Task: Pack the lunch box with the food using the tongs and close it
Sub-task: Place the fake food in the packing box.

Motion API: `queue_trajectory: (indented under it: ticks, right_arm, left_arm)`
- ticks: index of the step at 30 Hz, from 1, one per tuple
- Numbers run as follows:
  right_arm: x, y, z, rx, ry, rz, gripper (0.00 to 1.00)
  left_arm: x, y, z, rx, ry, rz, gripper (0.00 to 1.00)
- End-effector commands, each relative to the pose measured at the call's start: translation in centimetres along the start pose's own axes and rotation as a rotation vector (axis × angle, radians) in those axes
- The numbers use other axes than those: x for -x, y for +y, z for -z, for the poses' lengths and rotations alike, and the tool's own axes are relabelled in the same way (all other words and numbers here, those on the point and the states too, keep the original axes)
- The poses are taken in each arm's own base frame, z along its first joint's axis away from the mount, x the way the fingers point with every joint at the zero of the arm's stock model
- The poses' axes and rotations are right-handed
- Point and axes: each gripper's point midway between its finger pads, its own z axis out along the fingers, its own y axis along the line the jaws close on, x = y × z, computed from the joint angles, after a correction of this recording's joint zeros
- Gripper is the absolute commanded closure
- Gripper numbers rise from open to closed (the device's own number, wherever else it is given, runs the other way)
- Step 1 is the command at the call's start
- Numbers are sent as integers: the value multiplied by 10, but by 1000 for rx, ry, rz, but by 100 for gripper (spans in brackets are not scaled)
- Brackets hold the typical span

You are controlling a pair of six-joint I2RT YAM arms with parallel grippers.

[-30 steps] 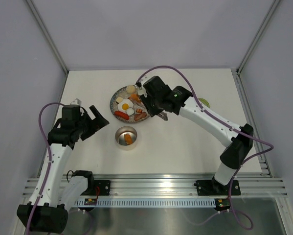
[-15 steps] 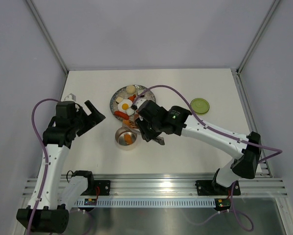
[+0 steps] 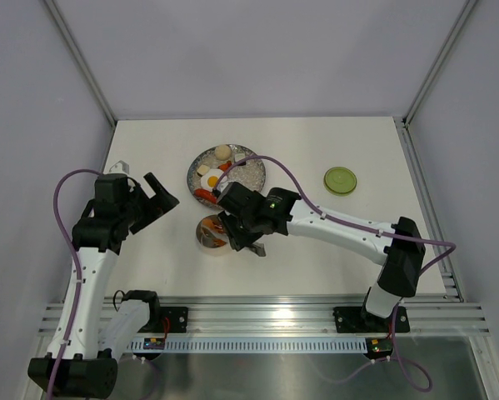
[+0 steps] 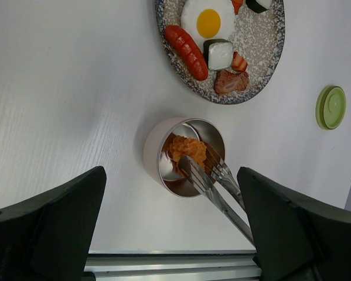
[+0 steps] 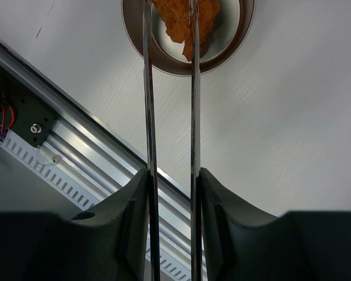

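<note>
Judging by how things lay, the packing had barely begun. In the left wrist view the box [image 4: 153, 153] stood below the middle of the frame, just under the plate [image 4: 276, 55] and apart from it, with an orange piece [image 4: 186, 147] inside.

The right gripper [image 5: 172, 175] was clamped on the tongs [image 5: 146, 117], its fingers pressing the two arms from outside. The arms ran nearly parallel, a little apart, up the right wrist frame to the box at its top edge. Their tips were down in the box at the orange piece, one beside it and one across it. Whether they pinched it or only lay against it could not be told.

On the plate lay the egg [image 4: 207, 20], a sausage [image 4: 187, 44], a roll [image 4: 220, 54] and a brown lump [image 4: 231, 82]. The overhead view added a cream ball [image 3: 223, 151] at the plate's upper edge. The lid [image 3: 339, 180] lay at the right of the overhead frame, well apart from the uncovered box. The left gripper [image 3: 162, 200] hung wide open and empty at the left of that frame.

Most of the food seemed left to move, and after that the lid would need fetching and seating on the box.
</note>
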Motion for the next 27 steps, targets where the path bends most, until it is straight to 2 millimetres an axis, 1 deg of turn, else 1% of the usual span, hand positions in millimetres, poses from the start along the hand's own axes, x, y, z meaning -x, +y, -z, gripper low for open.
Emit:
queue_trajectory:
  ticks: [1, 4, 7, 8, 10, 12, 15, 18, 25, 27]
  right_arm:
    - [19, 17, 7, 58, -69, -29, 78]
    - [16, 18, 4, 58, -50, -27, 76]
    - [14, 23, 2, 66, -42, -16, 63]
    - [12, 23, 1, 64, -34, -10, 52]
    - [14, 25, 3, 65, -37, -3, 44]
    - [15, 25, 3, 61, -38, 1, 41]
    - [17, 23, 6, 54, -50, 4, 42]
    - [21, 20, 11, 37, -72, 3, 46]
    - [34, 7, 32, -21, -151, 5, 62]
    - [37, 0, 36, -56, -172, 11, 72]
  left_arm:
    - [18, -9, 9, -28, -70, -21, 1]
    - [17, -9, 7, -31, -66, -21, 1]
    - [15, -9, 4, -36, -57, -19, 1]
    - [15, -10, 4, -39, -53, -19, 1]
    - [14, -10, 3, -40, -49, -19, 1]
    - [14, -10, 2, -40, -49, -19, 1]
    - [14, -10, 2, -39, -51, -19, 1]
    - [13, -9, 1, -38, -47, -19, 1]
    - [9, -8, -3, -40, -37, -13, 1]
    - [9, -8, -5, -43, -32, -10, 1]
